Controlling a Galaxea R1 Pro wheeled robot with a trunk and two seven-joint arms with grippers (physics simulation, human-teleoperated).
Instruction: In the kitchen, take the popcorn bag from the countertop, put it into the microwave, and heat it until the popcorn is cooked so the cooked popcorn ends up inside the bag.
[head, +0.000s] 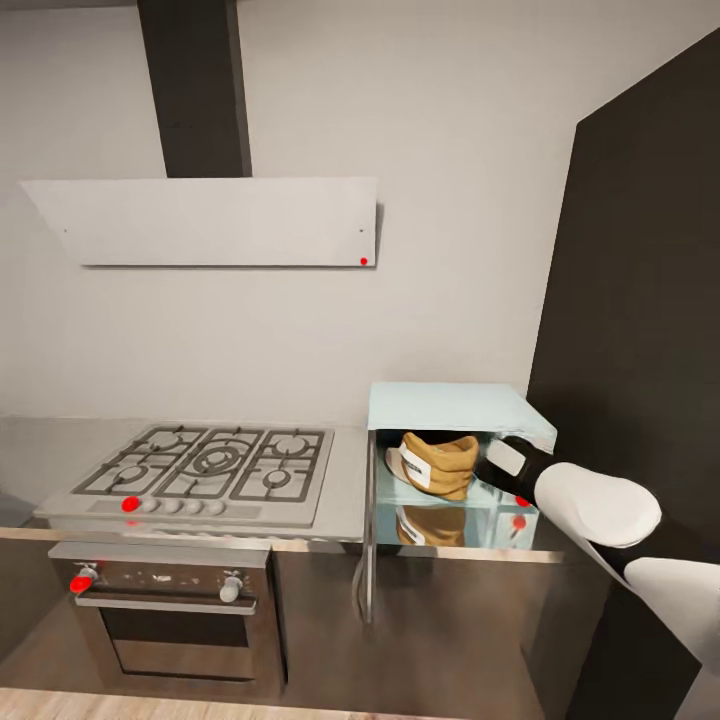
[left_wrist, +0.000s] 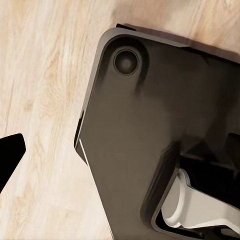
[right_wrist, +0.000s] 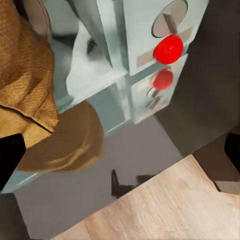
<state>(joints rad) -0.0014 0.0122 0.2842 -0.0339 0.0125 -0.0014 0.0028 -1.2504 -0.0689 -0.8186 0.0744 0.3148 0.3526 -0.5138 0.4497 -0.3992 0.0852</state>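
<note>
We note a glossy grey countertop (head: 350, 480) under white walls, set into it a grated gas hob (head: 210, 465), and the coarse burlap popcorn bag (head: 440, 463) inside the open mint microwave (head: 455, 408); our right gripper (right_wrist: 120, 150) has spread jaws, left gripper's jaw state we cannot tell.

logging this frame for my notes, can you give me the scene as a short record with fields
popcorn bag: inside the microwave, upright
microwave: on the countertop, door swung open at its left side
countertop: holds gas hob and microwave
right gripper: fingers apart, near the microwave's knob panel, holding nothing
left gripper: over wooden floor, state unclear
</note>
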